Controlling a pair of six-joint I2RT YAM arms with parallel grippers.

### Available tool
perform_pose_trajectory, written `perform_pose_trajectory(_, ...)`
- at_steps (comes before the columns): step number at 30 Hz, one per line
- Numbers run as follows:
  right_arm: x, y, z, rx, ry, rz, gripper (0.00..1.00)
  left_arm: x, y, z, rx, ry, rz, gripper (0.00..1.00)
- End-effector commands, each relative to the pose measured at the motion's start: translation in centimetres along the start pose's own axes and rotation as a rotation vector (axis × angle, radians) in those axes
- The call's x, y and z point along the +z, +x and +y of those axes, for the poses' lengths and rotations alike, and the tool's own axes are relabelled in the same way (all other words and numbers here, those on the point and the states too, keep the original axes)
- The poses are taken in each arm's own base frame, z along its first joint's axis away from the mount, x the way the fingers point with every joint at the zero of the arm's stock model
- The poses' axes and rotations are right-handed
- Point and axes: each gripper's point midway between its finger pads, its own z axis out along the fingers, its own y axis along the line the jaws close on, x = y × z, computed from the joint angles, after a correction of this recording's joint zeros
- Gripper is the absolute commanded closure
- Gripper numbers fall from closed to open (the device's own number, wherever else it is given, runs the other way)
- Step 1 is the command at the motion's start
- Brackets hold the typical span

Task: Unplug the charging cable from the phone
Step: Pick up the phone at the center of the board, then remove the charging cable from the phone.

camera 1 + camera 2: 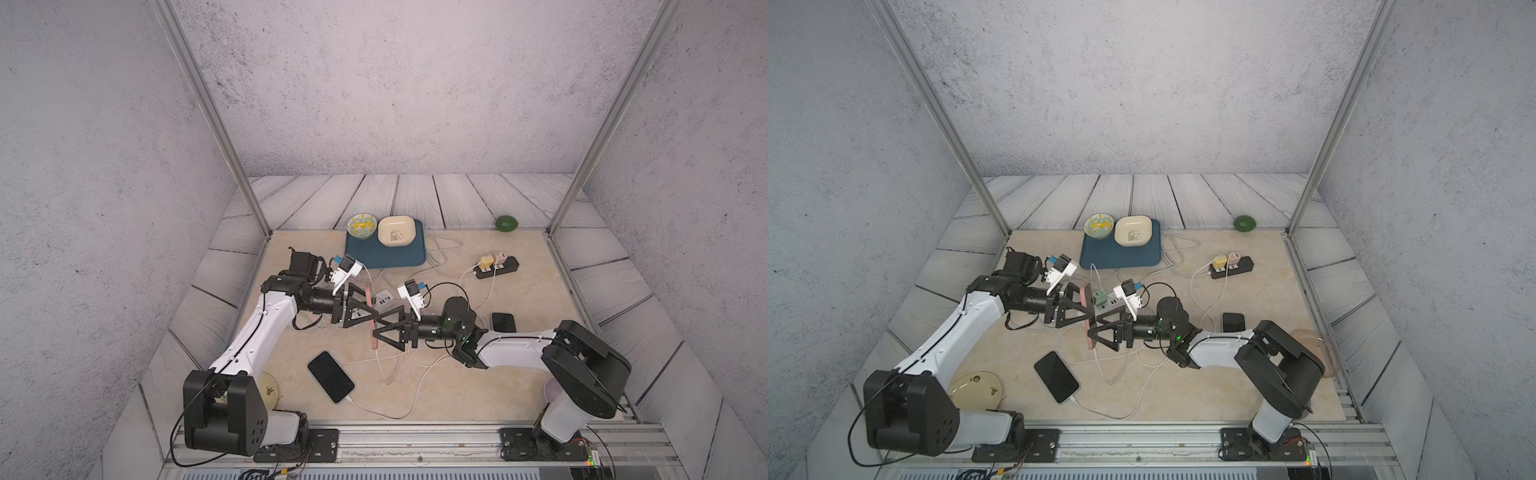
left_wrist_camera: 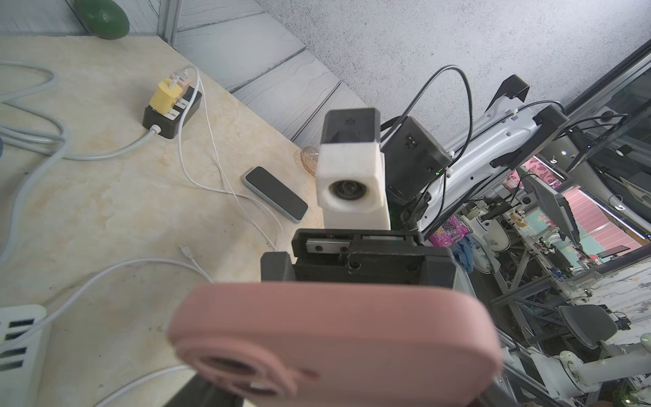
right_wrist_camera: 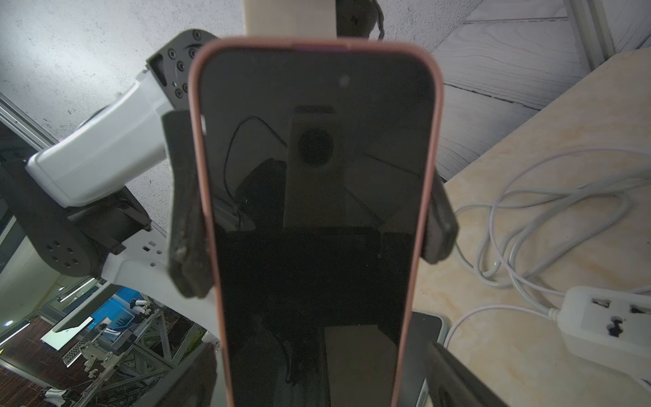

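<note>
Pink-cased phone is filling your right wrist view, hanging edge-on in the air above mid-counter. Your left gripper is pinching its two long edges. Your right gripper is standing spread, its fingers flanking the lower end, clear of both edges. Charging cable is trailing from that end onto bare counter.

A blue tray is lying at twelve o'clock on the table, carrying a patterned bowl and, just beside it, a cream dish. A green fruit is resting at one o'clock, just past the table's far edge. A black power strip is sitting at two o'clock, holding a yellow plug and a pink plug side by side. A white power strip is lying near the centre. A dark phone is lying screen up at seven o'clock, a second dark phone at three o'clock. A yellow plate is lying at eight o'clock.
</note>
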Motion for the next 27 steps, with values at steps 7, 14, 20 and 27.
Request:
perform_pose_trajectory(7, -0.6, 3.3, 0.7, -0.025, -0.039, 0.093, 0.16, -0.9, -1.8, -0.7, 0.047, -0.011, -0.041, 0.82)
perform_pose_trajectory(14, 0.0, 5.3, 0.4, -0.014, -0.036, 0.14, 0.25, -1.2, -2.1, -0.5, 0.031, -0.015, -0.052, 0.83)
perform_pose_trajectory(20, 0.6, 6.3, 0.2, -0.002, -0.036, 0.168, 0.38, -1.4, -2.2, -0.4, 0.029, -0.02, -0.055, 0.83)
perform_pose_trajectory(27, 0.9, 6.8, -0.3, 0.01, -0.022, 0.177, 0.55, -1.6, -2.3, -0.4, 0.028, -0.025, -0.061, 0.84)
